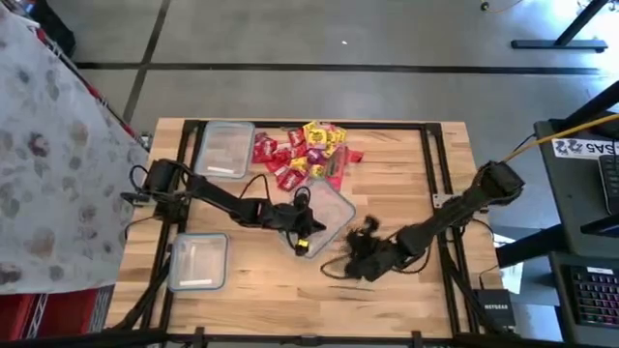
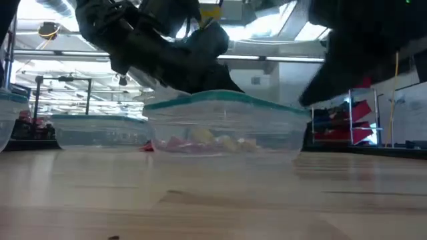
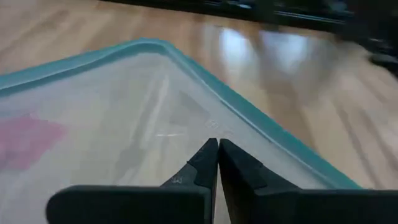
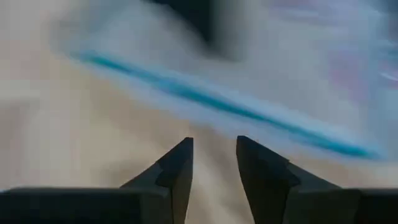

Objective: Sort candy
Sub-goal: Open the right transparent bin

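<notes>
A pile of red, pink and yellow candy (image 1: 308,155) lies on the wood at the table's far middle. A clear tub with a teal-rimmed lid (image 1: 327,215) stands mid-table, with nothing inside. My left gripper (image 1: 306,240) is shut over the lid's near-left corner (image 3: 217,144). My right gripper (image 1: 354,253) hovers low just off the tub's near right side. It is open, with nothing between its fingers (image 4: 214,146). It faces the tub's teal rim (image 4: 236,109). My left gripper's shut fingertips (image 3: 208,152) point slanting down at the clear lid (image 3: 155,118), just inside its teal-rimmed corner. I cannot tell whether they touch the lid or stand a little above it.
Two more clear tubs stand on the table's left side, one far (image 1: 224,148) and one near (image 1: 198,261). Black frame rails (image 1: 432,164) run along the table's edges. Bare wood lies at the near middle and far right. A patterned cloth (image 1: 48,164) hangs beyond the left edge.
</notes>
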`<action>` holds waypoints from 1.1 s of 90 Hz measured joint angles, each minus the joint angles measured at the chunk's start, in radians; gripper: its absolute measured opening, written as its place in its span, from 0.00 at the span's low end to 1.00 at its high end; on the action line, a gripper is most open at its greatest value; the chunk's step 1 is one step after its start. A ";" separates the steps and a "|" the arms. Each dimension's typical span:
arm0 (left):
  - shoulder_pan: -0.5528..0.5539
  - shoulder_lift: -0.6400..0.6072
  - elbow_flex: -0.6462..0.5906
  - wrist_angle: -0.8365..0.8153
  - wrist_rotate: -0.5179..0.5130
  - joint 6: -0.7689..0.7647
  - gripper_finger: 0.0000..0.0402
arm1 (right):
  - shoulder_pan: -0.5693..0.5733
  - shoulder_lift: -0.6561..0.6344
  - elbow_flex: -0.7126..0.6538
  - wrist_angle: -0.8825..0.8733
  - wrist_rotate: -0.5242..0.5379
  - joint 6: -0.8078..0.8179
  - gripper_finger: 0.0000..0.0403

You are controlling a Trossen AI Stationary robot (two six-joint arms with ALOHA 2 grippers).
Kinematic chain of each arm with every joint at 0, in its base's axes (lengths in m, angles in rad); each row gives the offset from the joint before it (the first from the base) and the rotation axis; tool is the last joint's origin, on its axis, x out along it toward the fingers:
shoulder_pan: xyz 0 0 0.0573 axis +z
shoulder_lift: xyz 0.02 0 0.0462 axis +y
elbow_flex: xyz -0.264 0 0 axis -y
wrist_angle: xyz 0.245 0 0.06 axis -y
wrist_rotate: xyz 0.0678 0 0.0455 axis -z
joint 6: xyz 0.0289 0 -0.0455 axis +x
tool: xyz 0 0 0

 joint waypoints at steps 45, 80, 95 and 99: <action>-0.049 0.000 0.000 0.001 0.078 0.056 0.00 | -0.029 0.000 -0.029 -0.059 -0.122 0.118 0.27; -0.038 0.000 0.000 0.003 0.056 0.059 0.00 | 0.295 0.079 -0.188 0.338 0.100 0.418 0.27; -0.040 0.000 0.000 0.002 0.142 0.091 0.00 | 0.294 0.156 -0.247 0.574 0.279 0.390 0.28; -0.040 0.000 0.000 0.000 0.167 0.102 0.00 | 0.279 0.165 -0.259 0.614 0.273 0.369 0.28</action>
